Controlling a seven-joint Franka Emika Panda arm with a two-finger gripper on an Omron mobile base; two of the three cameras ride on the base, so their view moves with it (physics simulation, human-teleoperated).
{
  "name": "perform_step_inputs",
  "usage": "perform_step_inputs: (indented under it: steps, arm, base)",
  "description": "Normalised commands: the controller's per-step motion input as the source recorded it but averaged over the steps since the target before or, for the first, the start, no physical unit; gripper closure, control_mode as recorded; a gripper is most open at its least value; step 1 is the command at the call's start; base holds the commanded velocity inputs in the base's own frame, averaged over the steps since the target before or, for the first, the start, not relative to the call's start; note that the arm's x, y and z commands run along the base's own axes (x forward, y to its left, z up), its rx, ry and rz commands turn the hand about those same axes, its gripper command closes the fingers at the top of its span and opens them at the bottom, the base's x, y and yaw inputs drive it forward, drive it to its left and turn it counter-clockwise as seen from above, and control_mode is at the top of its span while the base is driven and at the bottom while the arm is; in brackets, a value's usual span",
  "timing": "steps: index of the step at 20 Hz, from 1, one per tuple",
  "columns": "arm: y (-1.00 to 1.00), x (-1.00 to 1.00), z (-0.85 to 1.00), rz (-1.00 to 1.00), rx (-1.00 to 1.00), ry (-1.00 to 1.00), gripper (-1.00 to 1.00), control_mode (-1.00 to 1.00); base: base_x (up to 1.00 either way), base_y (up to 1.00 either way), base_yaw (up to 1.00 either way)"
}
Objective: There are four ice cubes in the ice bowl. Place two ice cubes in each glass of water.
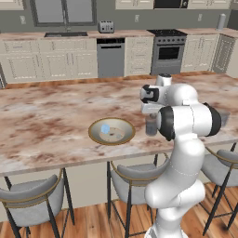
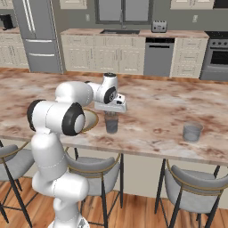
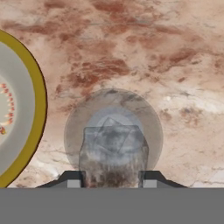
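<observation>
Marble counter: tool (image 3: 112, 177) grips ice cube (image 3: 113, 151) over glass (image 2: 111, 123) beside bowl (image 1: 111, 131).

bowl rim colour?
Golden-tan rim on the bowl, grey-beige inside; clearest in the hand view.

One glass (image 2: 111, 124) stands just beside the ice bowl (image 1: 111, 131) (the other glass (image 2: 192, 132) well apart).
</observation>
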Motion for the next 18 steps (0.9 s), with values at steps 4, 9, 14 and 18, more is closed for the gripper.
perform_step_inputs:
  steps: [4, 9, 14, 18]
  arm:
    - [0.00, 0.02, 0.00, 0.00, -0.01, 0.00, 1.00, -1.00]
    - [0.00, 0.01, 0.00, 0.00, -0.01, 0.00, 1.00, -1.00]
    - [0.00, 0.01, 0.00, 0.00, 0.00, 0.00, 1.00, -1.00]
    - [0.00, 0.00, 0.00, 0.00, 0.00, 0.00, -1.00, -1.00]
  base:
    - [0.00, 0.00, 0.00]
    - [0.00, 0.00, 0.00]
    - [0.00, 0.00, 0.00]
    - [0.00, 0.00, 0.00]
